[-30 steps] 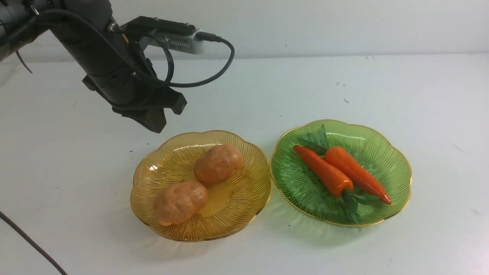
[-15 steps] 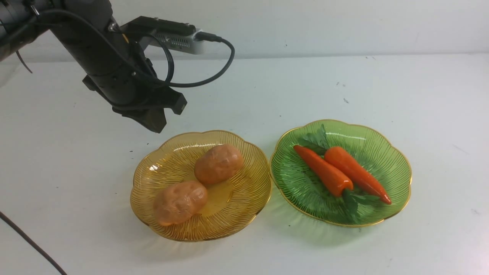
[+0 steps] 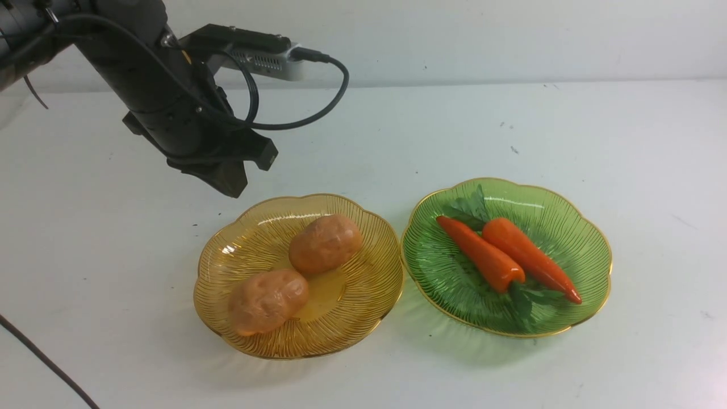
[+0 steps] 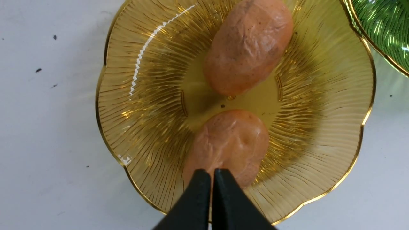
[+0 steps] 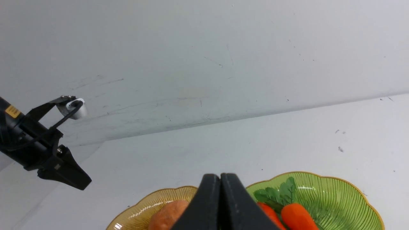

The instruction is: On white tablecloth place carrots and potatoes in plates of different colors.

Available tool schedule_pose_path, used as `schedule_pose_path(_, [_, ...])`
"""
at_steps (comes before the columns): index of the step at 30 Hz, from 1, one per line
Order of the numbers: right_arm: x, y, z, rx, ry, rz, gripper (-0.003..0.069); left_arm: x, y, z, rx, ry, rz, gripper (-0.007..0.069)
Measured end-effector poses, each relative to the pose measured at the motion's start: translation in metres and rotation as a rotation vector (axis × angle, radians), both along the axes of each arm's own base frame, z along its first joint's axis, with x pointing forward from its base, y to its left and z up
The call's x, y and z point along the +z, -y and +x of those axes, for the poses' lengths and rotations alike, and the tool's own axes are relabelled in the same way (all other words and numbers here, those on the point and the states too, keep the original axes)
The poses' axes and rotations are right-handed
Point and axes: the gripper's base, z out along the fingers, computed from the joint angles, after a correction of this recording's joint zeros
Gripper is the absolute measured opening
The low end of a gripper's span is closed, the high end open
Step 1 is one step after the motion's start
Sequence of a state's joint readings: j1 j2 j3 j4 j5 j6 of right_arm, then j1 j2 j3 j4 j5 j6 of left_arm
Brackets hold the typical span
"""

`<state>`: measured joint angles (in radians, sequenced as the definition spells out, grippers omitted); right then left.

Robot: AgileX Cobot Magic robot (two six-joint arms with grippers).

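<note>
Amber plate [image 3: 250, 233] on the white tablecloth [image 3: 113, 255]: what do we see in it?

We see both potatoes [image 3: 325, 243], close together. Both carrots [image 3: 483, 255] lie side by side in the green plate [image 3: 573, 238] just beside it.

And our claws?

Our left claw [image 3: 227, 184] is pinched shut, empty, raised off the amber plate's far-left side. Our right claw [image 5: 219, 179] is likewise closed on nothing.

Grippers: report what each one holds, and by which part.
Nothing is held. The left gripper and right gripper are both shut and empty; the potatoes and carrots lie in the plates.
</note>
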<state>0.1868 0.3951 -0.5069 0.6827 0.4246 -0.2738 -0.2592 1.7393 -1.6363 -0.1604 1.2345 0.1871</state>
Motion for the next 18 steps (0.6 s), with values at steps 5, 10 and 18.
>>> schedule_pose_path(5, [-0.030, 0.011, -0.015, -0.085, 0.084, -0.097, -0.0017, 0.000, 0.000, 0.000, -0.007, 0.002, 0.002, -0.0003])
schedule_pose_path(10, [-0.059, 0.020, -0.024, -0.192, 0.178, -0.196, -0.0017, 0.000, 0.000, 0.000, -0.009, 0.002, 0.003, -0.0003])
schedule_pose_path(18, [-0.115, 0.027, -0.026, -0.280, 0.175, -0.355, -0.0017, 0.000, 0.000, 0.000, -0.015, 0.004, 0.005, -0.0003])
